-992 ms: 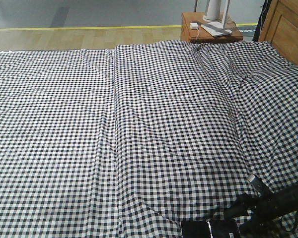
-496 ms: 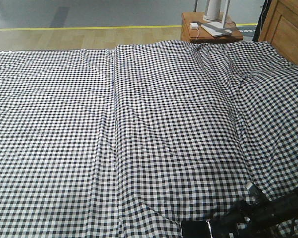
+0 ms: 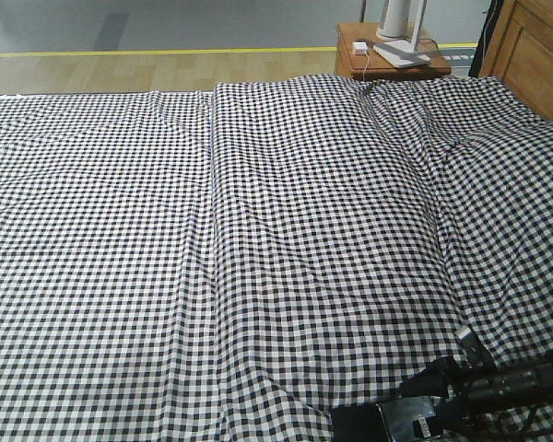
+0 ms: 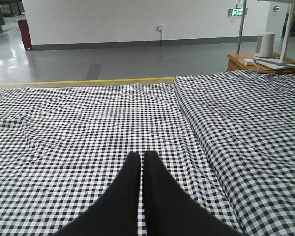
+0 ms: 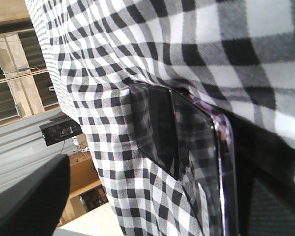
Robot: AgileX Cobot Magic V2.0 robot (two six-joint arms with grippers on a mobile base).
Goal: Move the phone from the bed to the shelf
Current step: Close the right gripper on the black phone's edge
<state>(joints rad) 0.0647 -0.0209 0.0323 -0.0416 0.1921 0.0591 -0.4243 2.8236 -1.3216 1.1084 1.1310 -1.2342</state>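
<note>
Phone (image 3: 404, 424) now tipped off bed (image 3: 258, 230) | right claw (image 3: 435, 405) spread, unclamped | left claw (image 4: 140, 164) closed, empty | lift pending

Your left gripper (image 4: 140, 154) hangs low over the bed (image 4: 78, 123), black fingers (image 4: 160, 196) pressed together. At far right, a nightstand (image 4: 238, 63) carries what may be a white speaker (image 4: 264, 45).

Black-and-white small-check gingham covers the bed (image 3: 258, 230); the phone (image 5: 162, 128), at 5 o'clock in the front view, is glossy black with a pinkish-purple edge; at 1 o'clock, an orange-brown nightstand (image 3: 348, 63); grey floor (image 3: 166, 23) with a yellow line (image 3: 166, 52)
</note>
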